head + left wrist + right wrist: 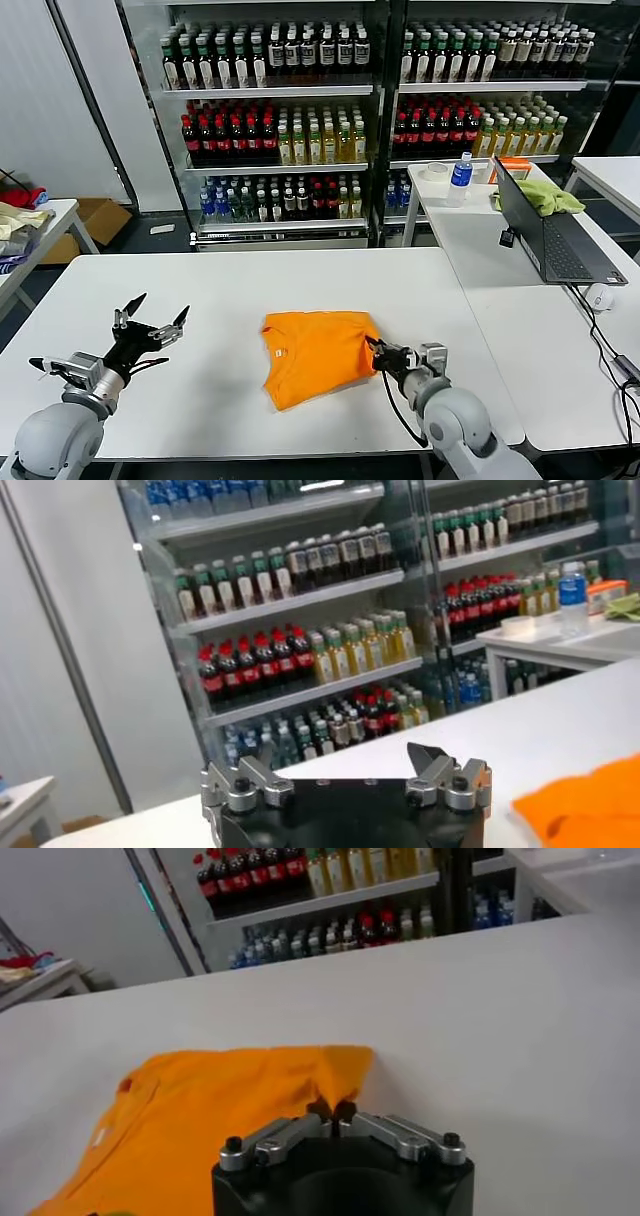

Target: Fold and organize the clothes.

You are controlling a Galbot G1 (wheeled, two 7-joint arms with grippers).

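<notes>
Nearest the head camera are both of my arms, cut off at the bottom edge, so I see only forearms and wrists. Under them runs one white table (230, 285), its near rim in view. One orange shirt (318, 355) lies on it at about 4 o'clock from the table's middle, folded into a rough rectangle; whatever print it carries is hidden, and I make out only a small pale tag near the collar.

Right gripper (378, 353) sits at the shirt's 3 o'clock edge, fingers pressed together and pinching a fold of the orange cloth. In the right wrist view the fingertips (343, 1113) meet on that pinched-up edge, and my own gripper body hides the cloth just below them.

Left gripper (153, 316) hangs over bare table at the shirt's 9 o'clock, well apart from it, fingers spread wide and holding nothing. Its wrist view shows only a corner of the shirt (590, 810), cut off by the frame.

At 12 o'clock stand two glass-fronted coolers (385, 110) of bottles, too many and too small to count. A second white table (500, 240) at 2 o'clock carries one laptop (550, 235), one yellow-green cloth (545, 196), one water bottle (460, 178), one roll of tape (437, 171) and one mouse (599, 296). Something orange behind the laptop is mostly hidden. At 10 o'clock a third table (35, 245) is cut off, with red and cream fabrics (22, 208) piled on it.
</notes>
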